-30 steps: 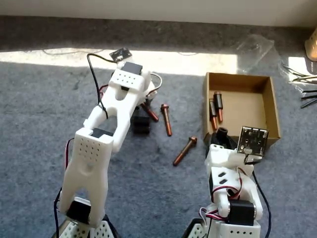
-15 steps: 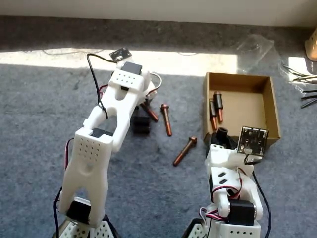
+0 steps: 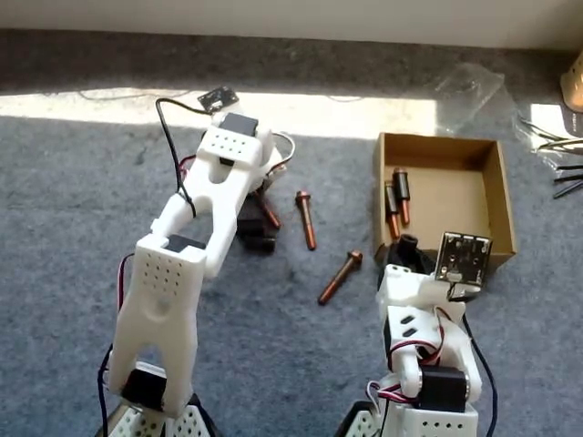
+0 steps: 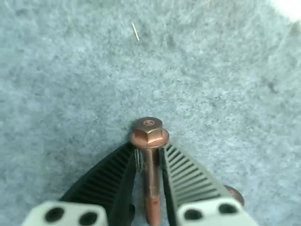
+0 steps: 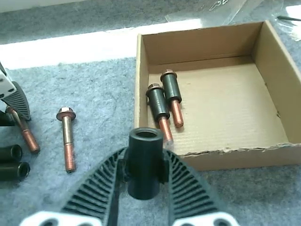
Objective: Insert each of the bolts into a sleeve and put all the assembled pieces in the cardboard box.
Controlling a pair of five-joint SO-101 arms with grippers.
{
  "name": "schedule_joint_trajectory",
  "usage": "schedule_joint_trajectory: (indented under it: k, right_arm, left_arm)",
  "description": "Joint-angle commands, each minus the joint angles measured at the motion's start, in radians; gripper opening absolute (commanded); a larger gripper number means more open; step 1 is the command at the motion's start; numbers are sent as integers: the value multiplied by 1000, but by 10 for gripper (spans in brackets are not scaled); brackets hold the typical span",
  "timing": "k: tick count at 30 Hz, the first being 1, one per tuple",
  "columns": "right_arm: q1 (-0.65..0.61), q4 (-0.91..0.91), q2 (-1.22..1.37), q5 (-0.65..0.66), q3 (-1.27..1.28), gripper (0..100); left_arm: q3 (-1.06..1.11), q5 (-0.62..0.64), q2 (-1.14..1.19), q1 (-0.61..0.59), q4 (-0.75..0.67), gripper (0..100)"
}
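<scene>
Jaws: clamped on black sleeve [image 5: 145, 165], open end past the tips | Beyond jaws: cardboard box [image 5: 244, 157] holding two sleeved bolts [image 5: 157, 101] | Beside jaws: loose bolt [image 5: 68, 141] on carpet [image 5: 99, 94]

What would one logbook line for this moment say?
left gripper: shut on bolt | right gripper: shut on sleeve | cardboard box: two assembled pieces inside | carpet: two loose bolts
</scene>
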Motion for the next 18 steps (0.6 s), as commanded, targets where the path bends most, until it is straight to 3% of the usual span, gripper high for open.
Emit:
schedule_joint_trajectory:
  k: [1, 4, 13, 18]
  right_arm:
    - [7, -41, -10, -2, -15, 4]
    - [7, -41, -10, -2, -15, 4]
    - [7, -41, -10, -2, -13, 4]
    - [7, -41, -10, -2, -13, 4]
  left_arm:
    - [-33, 2, -15, -10, -3, 5]
    - [-36, -26, -18, 18, -3, 5]
    - [-93, -341, -18, 154, -6, 5]
    - [-99, -414, -19, 160, -6, 5]
